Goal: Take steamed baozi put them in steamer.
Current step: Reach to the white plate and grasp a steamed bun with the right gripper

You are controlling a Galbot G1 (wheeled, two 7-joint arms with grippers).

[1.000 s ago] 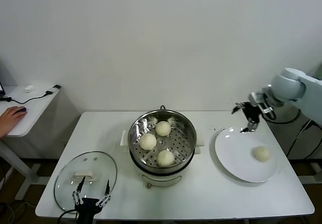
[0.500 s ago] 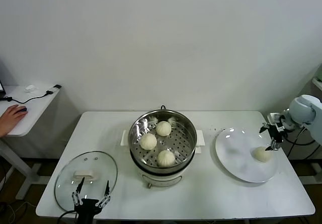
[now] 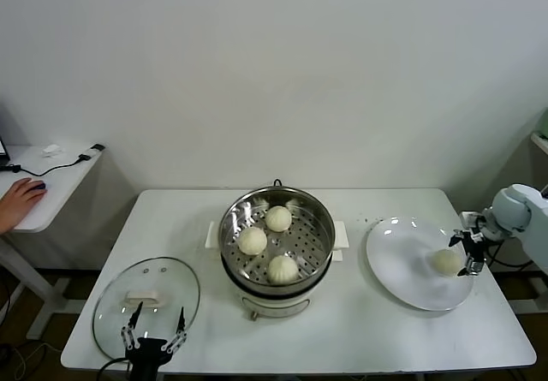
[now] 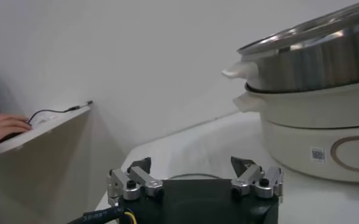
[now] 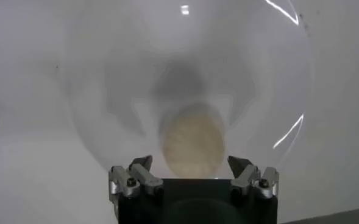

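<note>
Three steamed baozi (image 3: 276, 218) sit inside the steamer (image 3: 276, 241), spread in a loose triangle on its perforated floor; a fourth baozi (image 3: 444, 261) rests on the white plate (image 3: 402, 270) toward the plate's right side. Each bun is round with no clear long axis or facing. The steamer stands upright in the middle of the white surface (image 3: 342, 330), its steel basket seated on the white pot base with side handles. The plate lies flat to the steamer's right, well apart from it. A round glass lid (image 3: 146, 306) with a white handle lies flat at the surface's near left corner.

Behind is a plain pale wall. To the left stands a separate side table (image 3: 43, 184) carrying a cable, with a person's hand (image 3: 19, 199) resting on it.

The right arm reaches in from the right edge, its forearm angled down toward the plate. The right pincer (image 3: 468, 255) is released, jaws spread wide, just beside the lone baozi on its right; in the right wrist view (image 5: 192, 176) the bun lies between and just ahead of the fingertips, whether touching cannot be told. The left pincer (image 3: 154, 330) is parked low at the near edge, over the lid's near rim, also released and holding nothing; its wrist view (image 4: 194, 179) looks across the surface at the steamer's side.
</note>
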